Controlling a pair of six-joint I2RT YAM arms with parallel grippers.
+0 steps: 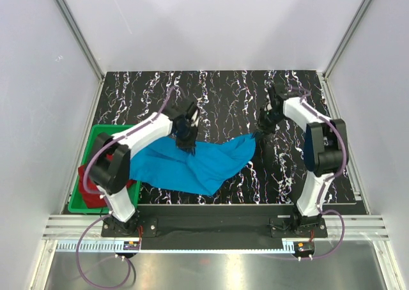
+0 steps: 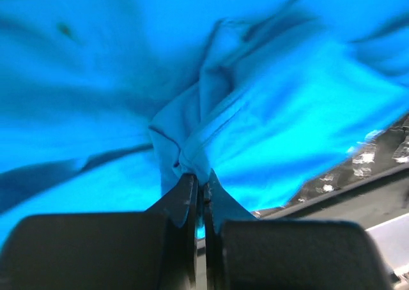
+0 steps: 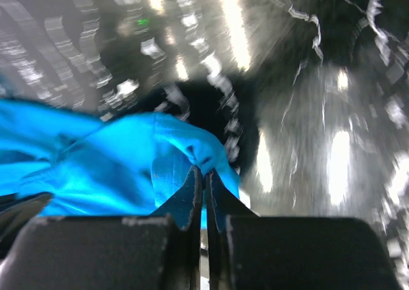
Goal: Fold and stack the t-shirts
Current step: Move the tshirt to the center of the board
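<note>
The sky-blue t-shirt (image 1: 192, 162) lies crumpled across the front middle of the black marbled table (image 1: 223, 98). My left gripper (image 1: 186, 137) is shut on a bunched fold of its upper edge; the pinched cloth shows in the left wrist view (image 2: 192, 156). My right gripper (image 1: 261, 131) is shut on the shirt's right corner (image 3: 204, 152), lifting it slightly. The dark red t-shirt (image 1: 92, 181) sits bundled in the green bin at the left, partly hidden by my left arm.
The green plastic bin (image 1: 96, 137) stands at the table's left front edge. Grey walls and aluminium rails enclose the table. Bare marbled surface lies behind and to the right of the blue shirt (image 1: 287, 175).
</note>
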